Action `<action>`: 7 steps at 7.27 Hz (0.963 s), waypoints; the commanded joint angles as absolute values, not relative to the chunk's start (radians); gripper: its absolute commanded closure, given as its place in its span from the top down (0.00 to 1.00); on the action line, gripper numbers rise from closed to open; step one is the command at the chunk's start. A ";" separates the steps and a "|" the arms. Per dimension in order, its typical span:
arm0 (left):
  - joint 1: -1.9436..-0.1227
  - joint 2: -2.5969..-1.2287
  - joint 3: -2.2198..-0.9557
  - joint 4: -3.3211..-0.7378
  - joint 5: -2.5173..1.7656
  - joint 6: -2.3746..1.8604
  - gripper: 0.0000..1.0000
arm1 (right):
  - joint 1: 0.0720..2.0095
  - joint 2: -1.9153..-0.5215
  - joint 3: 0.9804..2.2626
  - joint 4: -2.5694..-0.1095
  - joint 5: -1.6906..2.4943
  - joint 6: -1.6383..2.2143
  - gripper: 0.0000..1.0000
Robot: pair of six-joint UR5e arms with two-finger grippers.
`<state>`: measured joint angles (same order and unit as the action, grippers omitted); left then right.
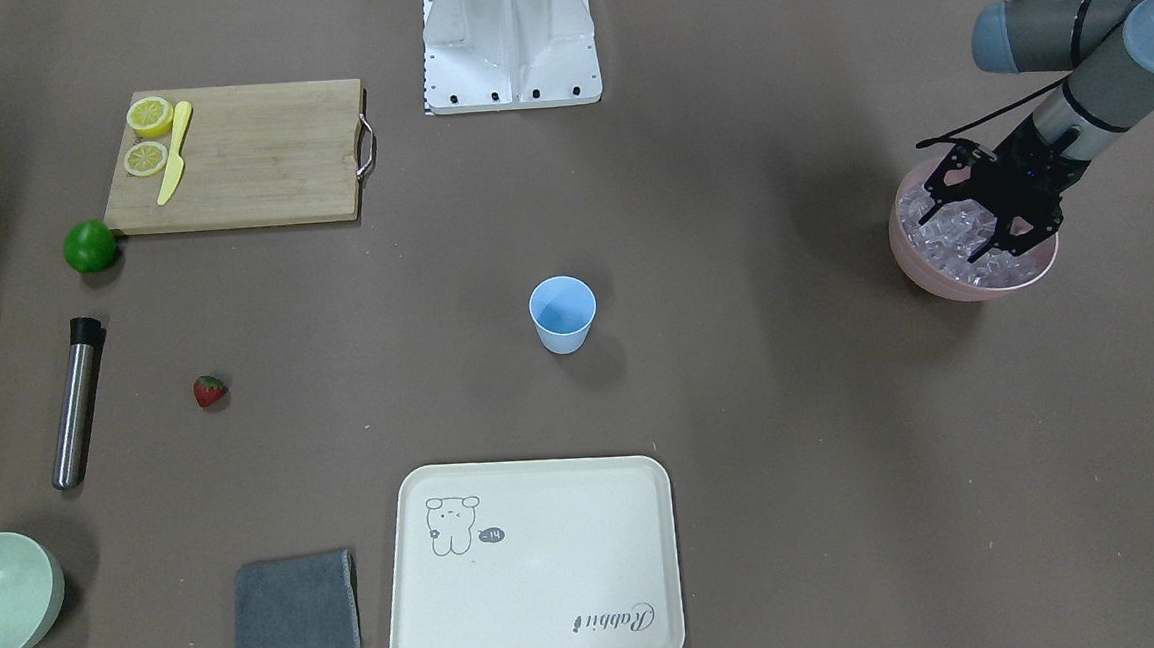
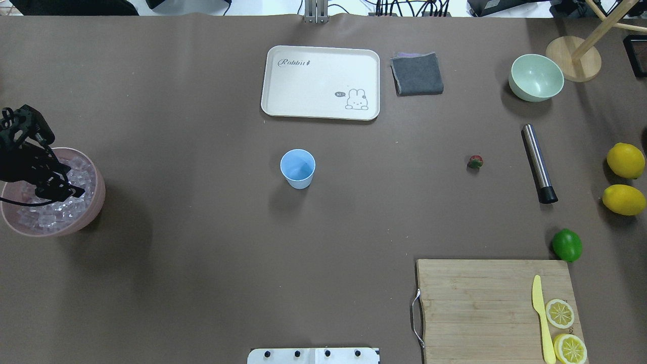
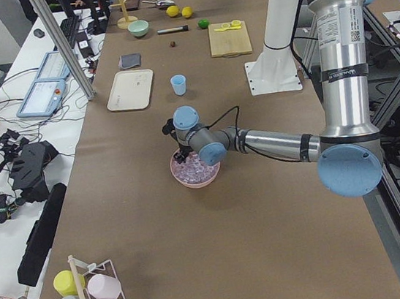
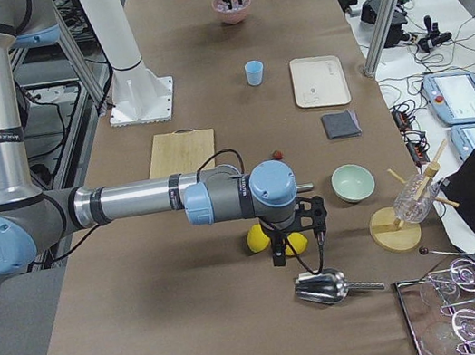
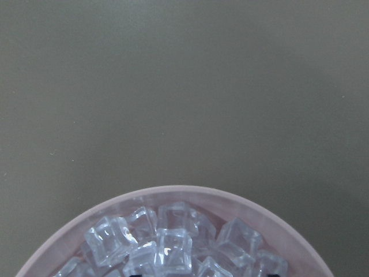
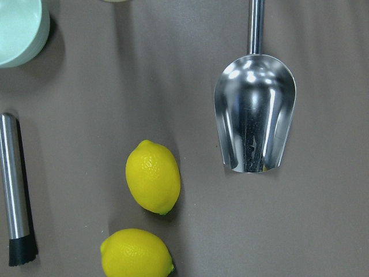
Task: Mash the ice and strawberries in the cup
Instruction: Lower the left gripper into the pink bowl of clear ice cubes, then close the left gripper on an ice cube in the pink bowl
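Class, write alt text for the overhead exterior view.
The left tool hangs open over a pink bowl of ice at the view's left edge. A light-blue cup stands mid-table, empty; a strawberry lies apart to its right.

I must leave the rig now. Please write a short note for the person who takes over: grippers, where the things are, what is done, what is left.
Left gripper: open, down in the pink bowl among the ice.
Right gripper: above the lemons and metal scoop; open.
Cup: upright mid-table, empty.
Strawberry: on the table beside the steel muddler.
Done: nothing in the cup yet.
Left: ice and strawberry into the cup, then mash.
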<state>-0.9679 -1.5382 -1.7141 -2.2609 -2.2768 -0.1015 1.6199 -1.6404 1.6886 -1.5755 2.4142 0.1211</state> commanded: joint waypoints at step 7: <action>-0.963 -1.519 -1.715 -2.269 -2.273 -0.100 0.78 | 1.620 -1.640 1.686 -1.577 2.408 0.133 1.00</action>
<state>-0.9644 -1.5205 -1.7154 -2.2684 -2.2774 -0.0998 1.6199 -1.6396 1.6859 -1.5763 2.4089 0.1331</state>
